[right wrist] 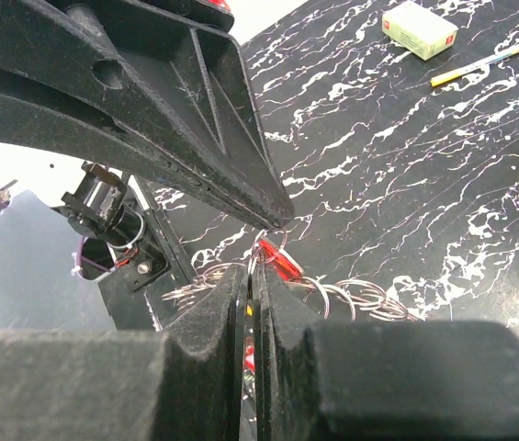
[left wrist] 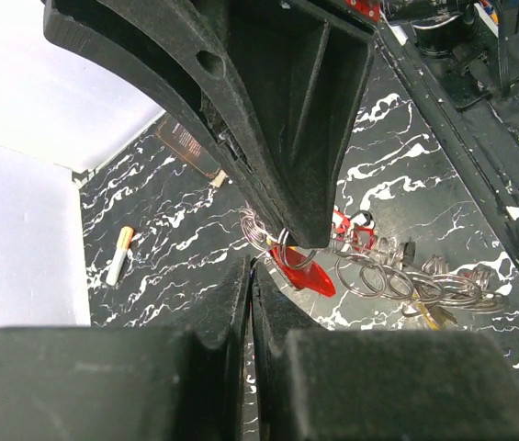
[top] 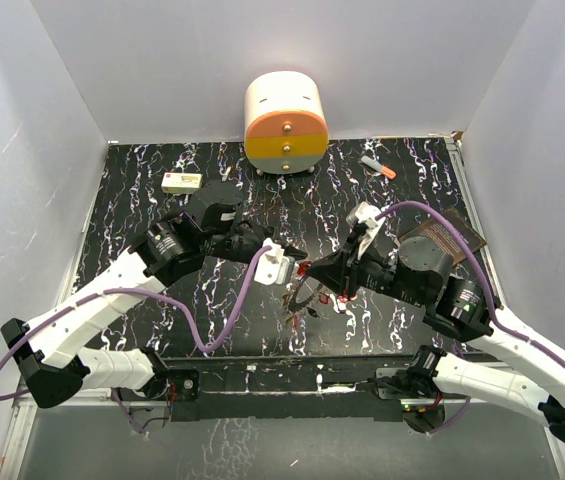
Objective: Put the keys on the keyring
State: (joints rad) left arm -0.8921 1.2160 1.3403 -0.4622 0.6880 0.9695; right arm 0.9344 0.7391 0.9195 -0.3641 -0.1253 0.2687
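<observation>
a black table (top: 127, 225) veined with white marbling fills the floor of a plain white-walled booth (top: 57, 90); at the top centre of the overhead view stands a round cream drawer unit (top: 285, 123) with orange and yellow fronts, with a small cream box (top: 181, 182) to the upper left, an orange-tipped marker pen (top: 378, 166) to the upper right and a dark brown card (top: 444, 238) at the right. both arms reach inward and meet just below the middle of the frame, the left gripper (top: 284, 268) and the right gripper (top: 310, 272) tip to tip with the keys hanging from them in the air. in the left wrist view the left gripper (left wrist: 277, 253) has its jaws drawn almost together, pinching a thin silver loop at the end of the keyring (left wrist: 369, 272) - a tangle of wire rings trailing to the right of the frame - with the red key (left wrist: 303, 272) hanging just under the upper fingertip. in the right wrist view the right gripper (right wrist: 266, 243) is likewise clenched to a sliver, a thin silver wire loop at its tips and the red key (right wrist: 277, 258) hanging just beyond them, and the keyring (right wrist: 332, 296) hangs in the air just behind it. a thin yellow pen (right wrist: 478, 66) sits beside the cream box (right wrist: 417, 28) at the upper right of that view
</observation>
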